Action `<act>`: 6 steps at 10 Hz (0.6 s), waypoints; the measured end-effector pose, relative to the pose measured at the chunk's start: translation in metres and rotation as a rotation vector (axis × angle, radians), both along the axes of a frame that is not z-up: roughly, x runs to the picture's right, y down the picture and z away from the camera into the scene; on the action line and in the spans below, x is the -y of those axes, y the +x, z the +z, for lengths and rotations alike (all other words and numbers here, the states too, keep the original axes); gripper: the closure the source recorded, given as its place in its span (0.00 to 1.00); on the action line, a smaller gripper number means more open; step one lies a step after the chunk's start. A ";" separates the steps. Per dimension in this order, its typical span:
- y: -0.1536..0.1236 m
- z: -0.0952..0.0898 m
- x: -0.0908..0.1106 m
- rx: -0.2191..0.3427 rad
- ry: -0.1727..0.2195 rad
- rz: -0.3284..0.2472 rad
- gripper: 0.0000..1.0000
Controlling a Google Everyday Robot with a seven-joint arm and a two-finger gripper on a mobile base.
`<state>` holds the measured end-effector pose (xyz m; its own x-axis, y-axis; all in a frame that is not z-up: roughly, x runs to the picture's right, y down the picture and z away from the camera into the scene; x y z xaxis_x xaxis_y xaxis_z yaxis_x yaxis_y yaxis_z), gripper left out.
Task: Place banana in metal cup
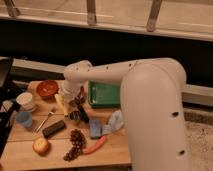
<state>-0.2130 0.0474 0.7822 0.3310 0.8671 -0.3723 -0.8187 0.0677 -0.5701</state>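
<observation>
The banana (61, 104), pale yellow and slightly curved, stands tilted at the left side of my gripper (74, 102), over the wooden table (30, 157). I cannot tell whether the gripper holds it. The metal cup (75, 116), small and dark silver, stands on the table just below and in front of the gripper, right of the banana's lower end. My white arm reaches in from the right and hides the table behind it.
A red bowl (47, 88), a white cup (25, 100) and a light-blue cup (23, 119) stand at the left. A fork (45, 120), a black block (53, 129), an apple (40, 145), grapes (75, 142), a carrot (95, 145), a blue sponge (95, 128) and a green tray (105, 94) surround the cup.
</observation>
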 end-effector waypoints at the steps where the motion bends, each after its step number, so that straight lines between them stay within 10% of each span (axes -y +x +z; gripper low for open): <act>1: 0.003 -0.008 0.005 -0.004 0.024 0.007 1.00; 6: 0.033 -0.016 -0.019 -0.077 -0.008 0.031 1.00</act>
